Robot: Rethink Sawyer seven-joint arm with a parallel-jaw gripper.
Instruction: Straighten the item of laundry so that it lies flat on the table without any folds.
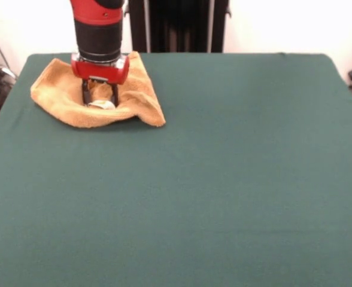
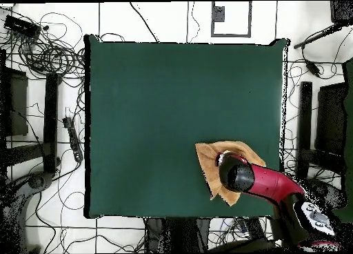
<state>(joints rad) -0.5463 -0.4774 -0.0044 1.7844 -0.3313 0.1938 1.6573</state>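
**Towel bunched under the gripper near a table corner**

Orange-tan towel [image 1: 98, 95] lying crumpled on the green table [image 1: 224, 179], close to the corner nearest the pedestal, at upper left in the front view and lower right in the overhead view [image 2: 210, 161]. Not flat: folded over along the near side, with a raised ridge toward the table's middle and a pointed flap sticking out at the towel's right end in the front view. Hollow pressed into the cloth at the centre, with terry heaped up around it. Small pale patch visible in that hollow, possibly the label, too small to confirm.

Gripper [image 1: 100, 95] straight above the towel's middle, reaching down into the hollow from the red and black arm [image 2: 265, 182]. Dark fingers [image 1: 86, 92] fully open with a wad of towel between them, not pinching the cloth. Fingertips at or just above the table surface, hidden partly by the heaped fabric. In the overhead view, gripper itself covered by the arm's round wrist.

Towel's far edge just beside the table's pedestal-side edge; its side edge near, but inside, the adjoining short edge. Wide stretch of bare green felt away from the towel, across the middle and toward the opposite sides.
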